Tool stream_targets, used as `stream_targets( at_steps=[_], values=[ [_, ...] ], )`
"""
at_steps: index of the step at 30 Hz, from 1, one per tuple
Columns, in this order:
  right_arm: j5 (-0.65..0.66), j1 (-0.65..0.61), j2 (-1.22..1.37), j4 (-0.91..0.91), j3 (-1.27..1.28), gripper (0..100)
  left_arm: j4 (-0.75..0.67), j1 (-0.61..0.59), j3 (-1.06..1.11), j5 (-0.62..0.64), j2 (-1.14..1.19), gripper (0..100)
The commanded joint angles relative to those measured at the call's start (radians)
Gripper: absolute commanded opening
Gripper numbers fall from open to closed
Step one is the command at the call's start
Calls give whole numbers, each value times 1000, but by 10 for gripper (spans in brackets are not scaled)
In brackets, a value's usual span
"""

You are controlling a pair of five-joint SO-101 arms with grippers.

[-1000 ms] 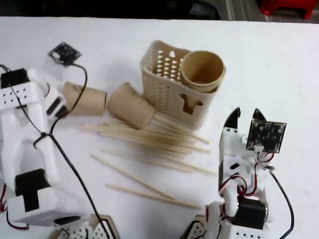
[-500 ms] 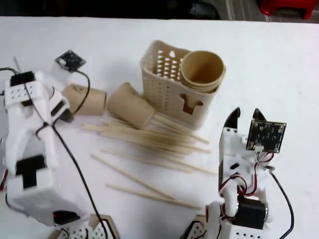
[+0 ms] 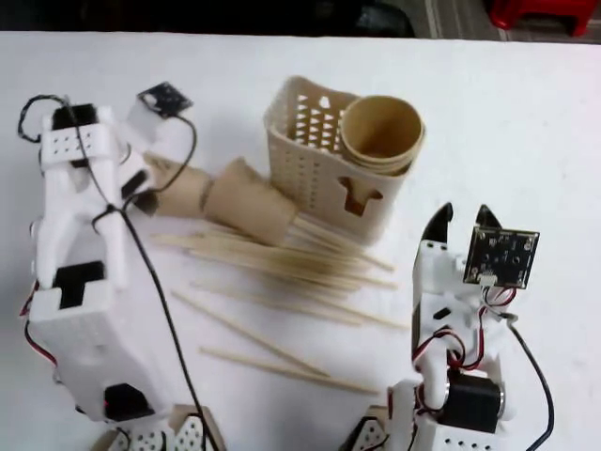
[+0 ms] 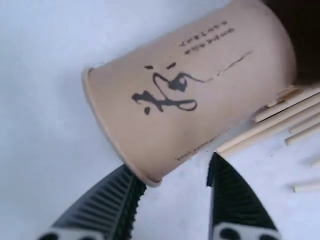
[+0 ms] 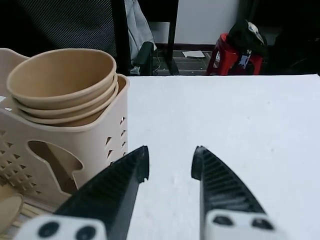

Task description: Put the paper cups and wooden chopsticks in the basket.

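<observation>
Shifting forward and toward the basket (image 3: 324, 164) over the last second, the left arm (image 3: 80, 244) has shoved the near paper cup (image 3: 180, 188) along until it touches the second cup (image 3: 249, 199); the right arm has not stirred.

From above, both cups lie on their sides on the left arm's side of the basket; the chopsticks (image 3: 282, 268) are fanned loose on the table (image 3: 526, 113) in front of it; nested cups (image 3: 380, 132) stand upright in the basket's end nearer the right arm; the right gripper (image 3: 463, 218) sits well apart from the lying cups, so the left arm is plainly the nearer.

At the left wrist, the left gripper (image 4: 175, 172) has its jaws spread with nothing clamped; the near paper cup's rolled rim lies right at the fingertips, its long axis running away from them; I'd judge the grasp turns on straddling that rim.

At the right wrist, the jaws are parted and empty, with the basket and nested cups just beside.
</observation>
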Motion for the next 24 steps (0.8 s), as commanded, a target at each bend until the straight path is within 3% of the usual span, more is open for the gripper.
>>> stream_targets(
  at_steps=[1, 12, 24],
  values=[
    [11, -8, -8, -22, -5, 149, 6, 64, -37, 21, -13, 128],
    [11, -8, -10, -22, -5, 149, 25, 117, -44, 104, -27, 52],
    [11, -8, -10, -22, -5, 149, 176, 183, -41, 107, -354, 23]
  ],
)
